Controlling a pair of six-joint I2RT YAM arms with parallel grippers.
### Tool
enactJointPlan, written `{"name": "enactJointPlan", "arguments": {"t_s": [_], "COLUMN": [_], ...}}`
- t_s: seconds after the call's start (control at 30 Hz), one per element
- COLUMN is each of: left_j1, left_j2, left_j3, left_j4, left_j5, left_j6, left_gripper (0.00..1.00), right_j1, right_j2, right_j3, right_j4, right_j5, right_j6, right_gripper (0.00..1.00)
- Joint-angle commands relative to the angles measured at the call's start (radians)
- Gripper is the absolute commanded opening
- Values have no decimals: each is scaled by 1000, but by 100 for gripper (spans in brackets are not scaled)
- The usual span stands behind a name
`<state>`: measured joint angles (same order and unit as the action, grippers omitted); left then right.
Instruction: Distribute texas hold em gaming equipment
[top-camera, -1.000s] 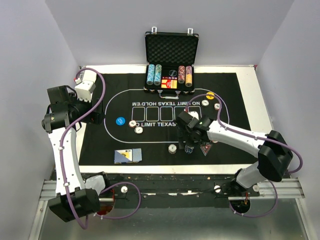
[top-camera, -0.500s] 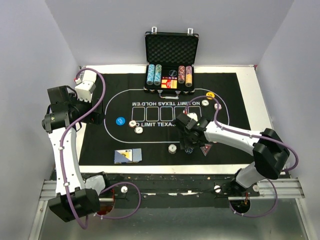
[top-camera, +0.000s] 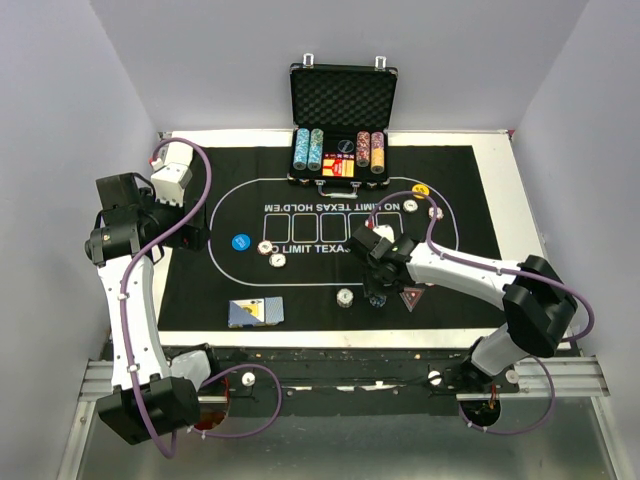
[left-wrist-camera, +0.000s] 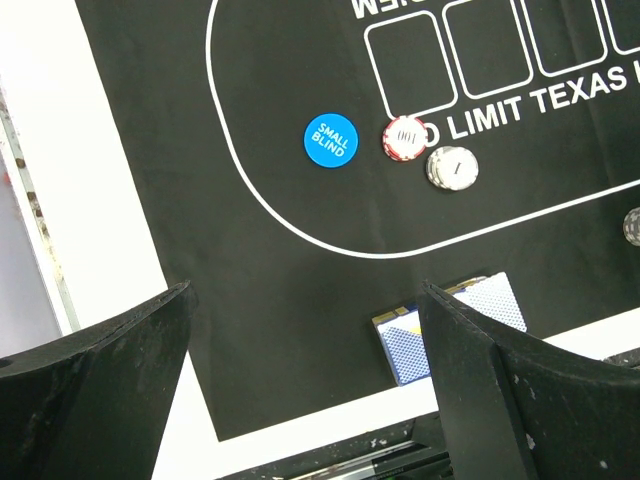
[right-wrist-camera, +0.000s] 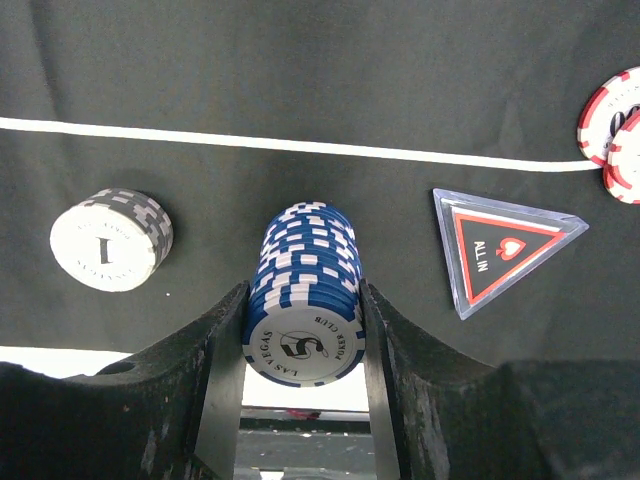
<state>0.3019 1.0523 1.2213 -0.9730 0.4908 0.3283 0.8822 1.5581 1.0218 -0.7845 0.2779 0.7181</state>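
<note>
Right claw (right-wrist-camera: 303, 310) was clamped on the blue chip stack (right-wrist-camera: 305, 255), low over the mat between white stack (right-wrist-camera: 108, 240) and red triangular marker (right-wrist-camera: 500, 245). Left claw (left-wrist-camera: 305, 300) hung wide open, empty. Cards (left-wrist-camera: 400, 345) and blue button (left-wrist-camera: 331, 141) lay out; case (top-camera: 343, 100) held more rows: judged partway

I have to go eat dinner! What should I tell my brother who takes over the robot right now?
The left fingers are open and empty above the mat.
The right fingers are shut on the blue chip stack, near the mat's front edge, between a grey-white chip stack and the red triangular marker.
Already out: the blue button, a red chip and a white chip beside it, the cards, the yellow button.
Left, probably: let go of this stack, then maybe hand out more from the chip rows in the case.
</note>
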Motion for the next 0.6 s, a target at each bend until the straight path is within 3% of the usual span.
{"name": "enactJointPlan", "arguments": {"t_s": [0.0, 0.57], "left_j1": [6, 6], "left_j2": [-18, -25], "left_j3": [-13, -20], "left_j4": [13, 19], "left_j5": [20, 23], "left_j6": [-2, -8], "left_gripper": [99, 99], "right_j1": [6, 11], "right_j2": [-10, 20], "right_j3": [6, 262], "right_j4": [-2, -95], "right_j5": [35, 15], "right_j6": [17, -62], "right_gripper": [41, 34]}}
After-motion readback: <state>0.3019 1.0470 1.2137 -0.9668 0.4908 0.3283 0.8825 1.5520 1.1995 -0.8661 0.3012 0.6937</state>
